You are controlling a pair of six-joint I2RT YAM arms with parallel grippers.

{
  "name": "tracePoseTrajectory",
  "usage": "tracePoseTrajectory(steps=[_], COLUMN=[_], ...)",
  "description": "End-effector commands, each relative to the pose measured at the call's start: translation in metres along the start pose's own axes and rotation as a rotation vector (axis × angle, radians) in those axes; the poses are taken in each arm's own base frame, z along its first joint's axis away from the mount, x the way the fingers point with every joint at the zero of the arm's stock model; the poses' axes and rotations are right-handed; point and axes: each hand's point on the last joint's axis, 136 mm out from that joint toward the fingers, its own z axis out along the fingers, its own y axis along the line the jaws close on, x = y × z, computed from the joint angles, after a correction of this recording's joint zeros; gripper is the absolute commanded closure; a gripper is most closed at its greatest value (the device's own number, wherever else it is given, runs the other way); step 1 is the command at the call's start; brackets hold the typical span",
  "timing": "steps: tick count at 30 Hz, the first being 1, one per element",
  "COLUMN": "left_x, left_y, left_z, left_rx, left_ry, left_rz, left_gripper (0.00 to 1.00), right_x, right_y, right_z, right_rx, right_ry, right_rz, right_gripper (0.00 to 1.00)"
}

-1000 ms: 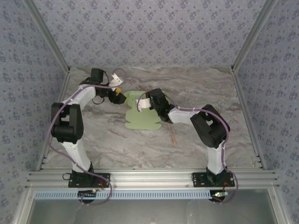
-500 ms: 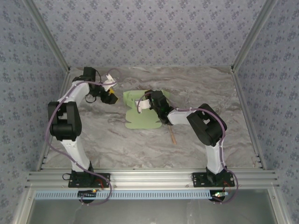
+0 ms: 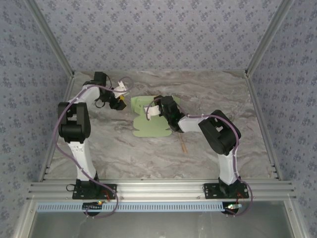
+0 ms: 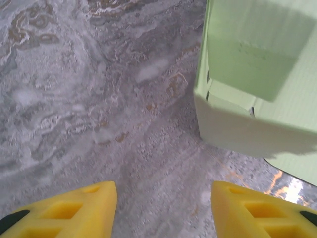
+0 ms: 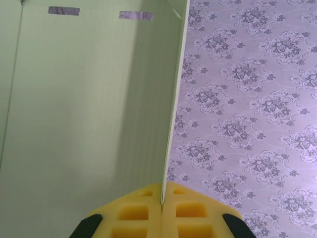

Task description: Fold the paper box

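Top external: the paper box (image 3: 148,124) lies mid-table, with my left gripper (image 3: 120,102) just left of it and my right gripper (image 3: 161,110) at its far right part.
Left wrist: my left jaws stand apart, with bare table (image 4: 99,99) between them.
Right wrist: my right jaws are together, clamped on an upright box panel.

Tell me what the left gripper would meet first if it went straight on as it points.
Probably the table, just beside the box; the left gripper aims past its corner, though depth is unclear.
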Motion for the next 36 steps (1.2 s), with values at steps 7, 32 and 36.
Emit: tracePoseTrajectory(steps=[7,32,36], left_x=[-0.023,-0.053,-0.055], left_y=[-0.015,-0.038,-0.041], left_z=[0.023,0.024,0.025], left_rx=[0.088,0.174,0.178], left_ry=[0.007,-0.112,-0.116], left_rz=[0.163,0.103,0.084], left_gripper=[0.46,0.47,0.49], right_x=[-0.001,-0.005,-0.004], right_y=[0.017,0.013,0.013], right_z=[-0.001,0.0,0.002], right_rx=[-0.067,-0.053,-0.054], right_ry=[-0.013,-0.006,-0.002], right_rz=[-0.013,-0.004,0.0], right_gripper=[1.0,1.0,1.0])
